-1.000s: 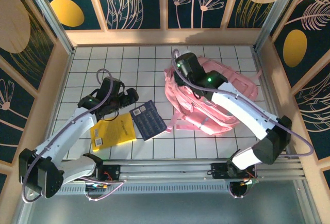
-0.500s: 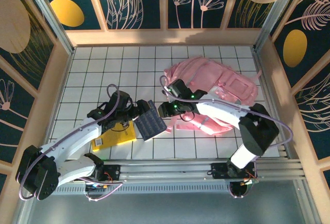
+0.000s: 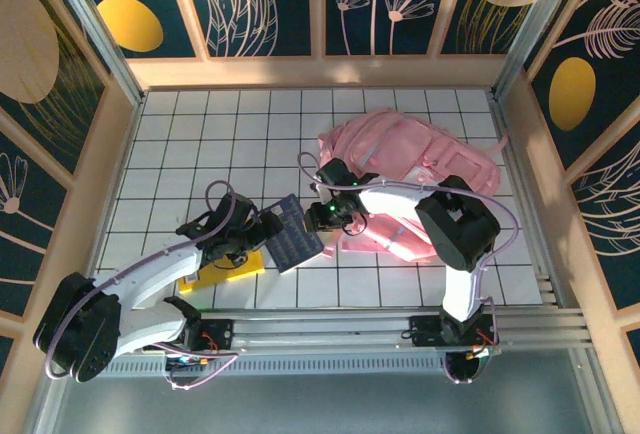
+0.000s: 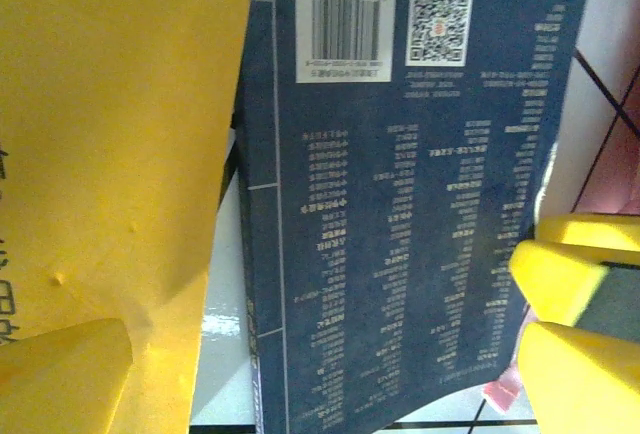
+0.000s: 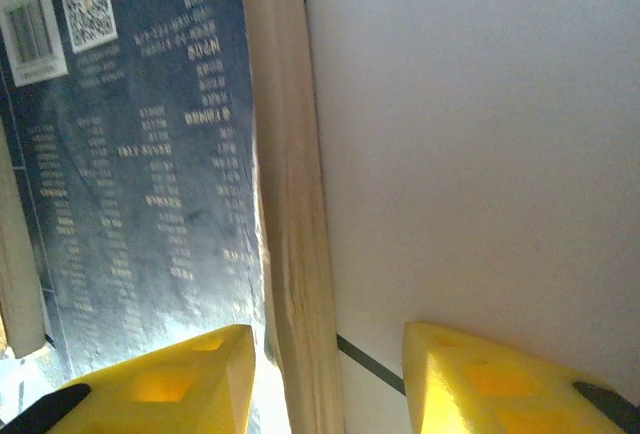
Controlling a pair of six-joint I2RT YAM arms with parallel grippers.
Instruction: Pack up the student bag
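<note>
From above, the student bag (image 3: 430,159) is seen lying slumped on the tiled table (image 3: 190,144), far right, its near side just behind the right gripper (image 3: 322,218). It is judged soft and floppy, pink fabric that will sag and fold rather than hold shape, so a strap or the rim of its opening is best taken. A blue book (image 3: 290,239) lies between both grippers, beside a yellow book (image 3: 215,269).

At the left wrist, the left gripper (image 4: 320,379) is spread wide across the blue book's matt printed cover (image 4: 400,214) – nothing is pinched.

At the right wrist, the right gripper (image 5: 325,384) is set partly apart astride the cream page edge (image 5: 290,254) – a gap is seen, so no clamp is judged.
</note>
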